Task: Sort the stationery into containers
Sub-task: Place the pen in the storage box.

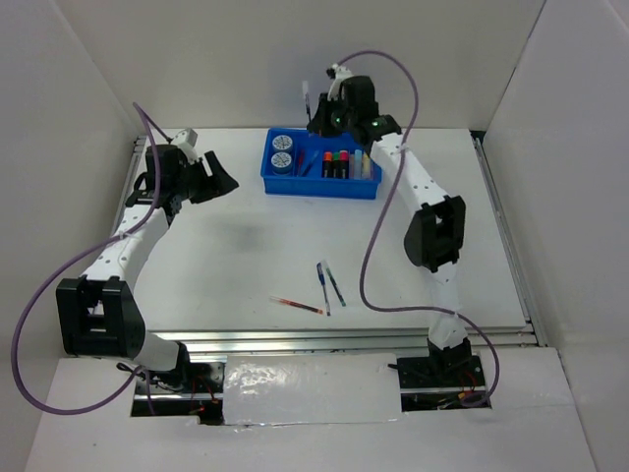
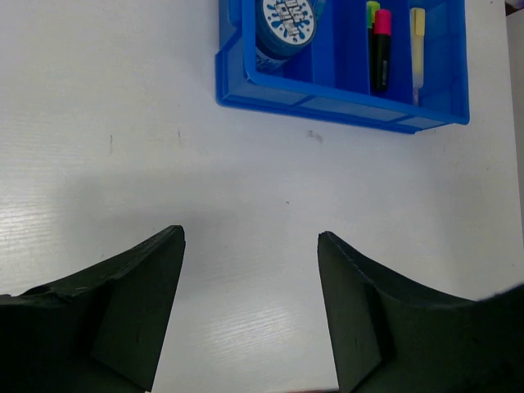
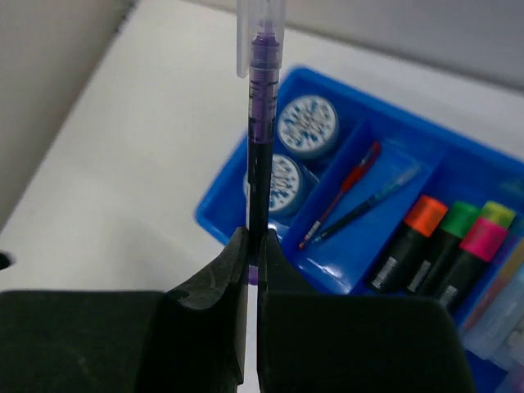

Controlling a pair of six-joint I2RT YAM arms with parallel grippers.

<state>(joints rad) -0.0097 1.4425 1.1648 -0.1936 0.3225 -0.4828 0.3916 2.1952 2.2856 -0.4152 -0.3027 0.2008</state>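
Observation:
My right gripper (image 3: 252, 237) is shut on a thin purple pen (image 3: 260, 123) with a clear cap, which stands upright over the left end of the bright blue tray (image 3: 214, 221). In the tray lie two round blue tubs (image 3: 308, 125), a red pen (image 3: 348, 188) beside a blue pen (image 3: 368, 205), and orange (image 3: 409, 241), green (image 3: 446, 246) and pink (image 3: 471, 258) highlighters. From above, the right gripper (image 1: 316, 123) hangs over the tray's (image 1: 319, 189) far edge. My left gripper (image 2: 250, 237) is open and empty above bare table, left of the tray (image 2: 327, 106).
Two blue pens (image 1: 329, 283) and a red pen (image 1: 298, 306) lie on the white table near the front middle. White walls close in the table on the left, right and back. The left arm (image 1: 118, 256) reaches along the left side.

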